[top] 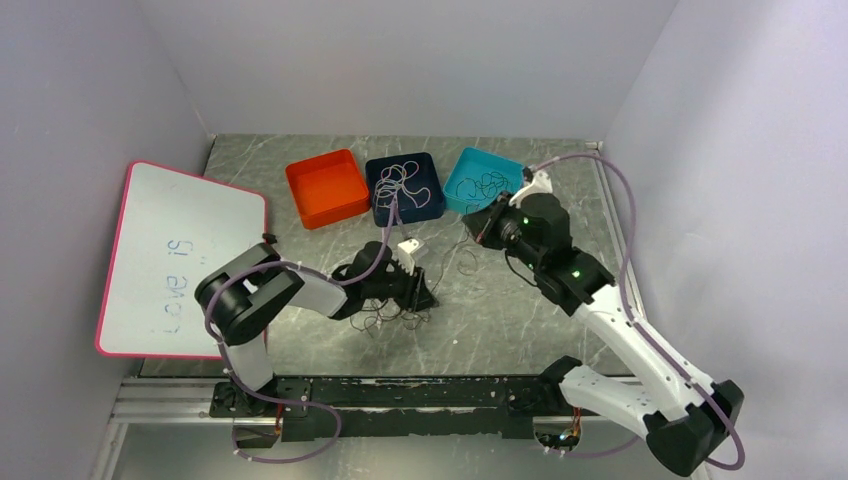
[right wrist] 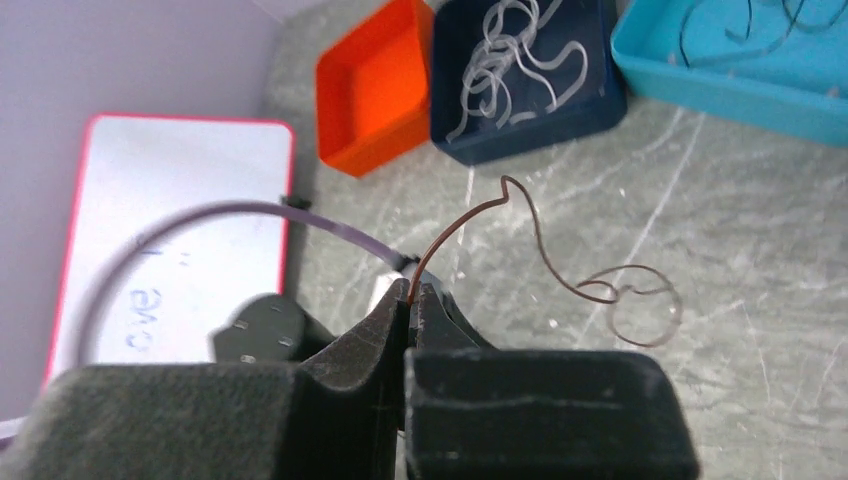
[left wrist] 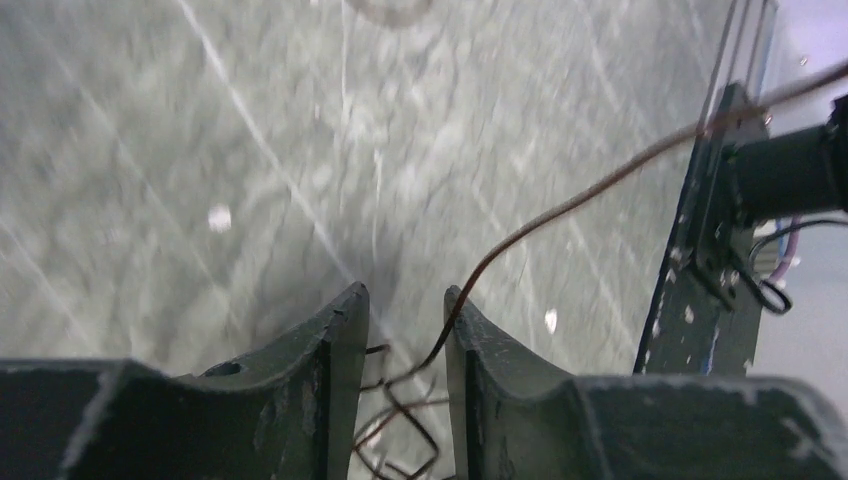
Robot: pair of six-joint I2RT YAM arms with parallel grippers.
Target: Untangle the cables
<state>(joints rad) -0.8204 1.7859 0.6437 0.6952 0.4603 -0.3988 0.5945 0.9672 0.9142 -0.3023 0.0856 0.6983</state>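
A small tangle of thin dark and brownish-red cables [top: 388,318] lies on the grey table under my left gripper [top: 416,292]. In the left wrist view that gripper [left wrist: 405,335] is open by a narrow gap, with brownish-red cable loops [left wrist: 400,420] lying between its fingers. One strand [left wrist: 600,185] rises away to the upper right. My right gripper [top: 482,226] is raised in front of the bins. In the right wrist view it [right wrist: 410,292] is shut on one end of a curly brownish-red cable [right wrist: 540,240], whose far end hangs in a loop [right wrist: 640,310].
Three bins stand at the back: an orange one [top: 326,187], a navy one [top: 430,205] holding white cables [top: 400,183], and a teal one [top: 455,185] holding black cables [top: 488,184]. A pink-rimmed whiteboard [top: 180,260] lies at the left. A black rail [top: 400,395] runs along the near edge.
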